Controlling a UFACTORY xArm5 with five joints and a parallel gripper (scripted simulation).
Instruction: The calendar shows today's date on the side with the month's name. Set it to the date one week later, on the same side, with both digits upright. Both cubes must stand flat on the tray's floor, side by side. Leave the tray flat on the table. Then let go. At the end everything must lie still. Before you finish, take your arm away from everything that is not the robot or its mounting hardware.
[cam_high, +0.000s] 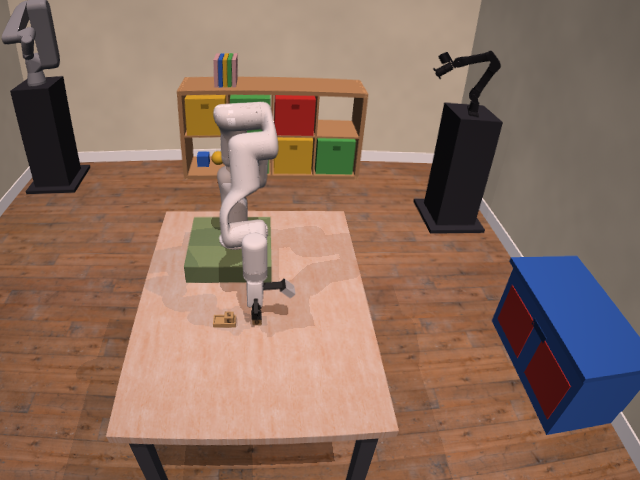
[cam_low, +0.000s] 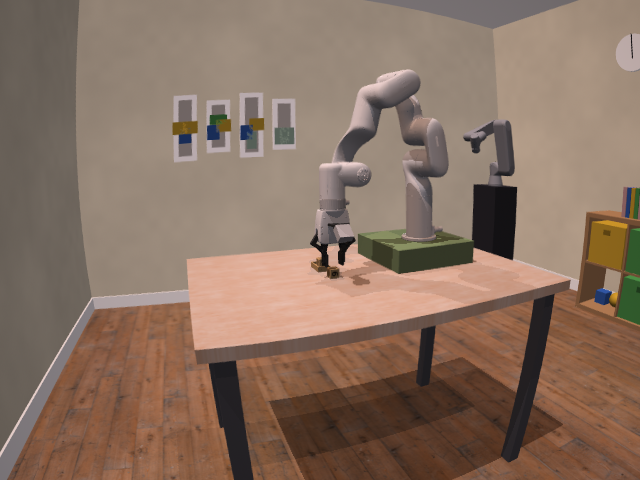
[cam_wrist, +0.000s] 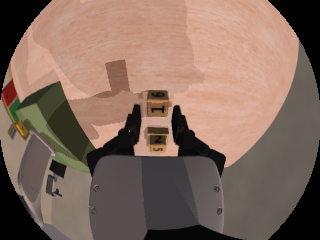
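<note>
The small wooden tray (cam_high: 219, 326) (cam_low: 315, 267) lies on the table with one wooden cube (cam_high: 229, 317) (cam_wrist: 158, 140) at its end near the gripper. The wrist view shows a digit like a 2 or N and a 5 on that cube. A second cube (cam_low: 332, 272) (cam_wrist: 158, 108) stands on the table outside the tray, with a sideways 1 and a 6 or 9 showing. My gripper (cam_high: 256, 319) (cam_low: 333, 262) (cam_wrist: 156, 112) is open and points down over this cube, with a gap on each side in the wrist view. The month's name cannot be read, and the gripper's body hides most of the tray in the wrist view.
The green base block (cam_high: 227, 258) (cam_low: 413, 253) (cam_wrist: 47, 120) carries the arm at the table's back. The table (cam_high: 248, 382) (cam_low: 268, 310) extends beyond the cubes. The blue cabinet (cam_high: 573, 310) and the shelf (cam_high: 336, 85) stand off the table.
</note>
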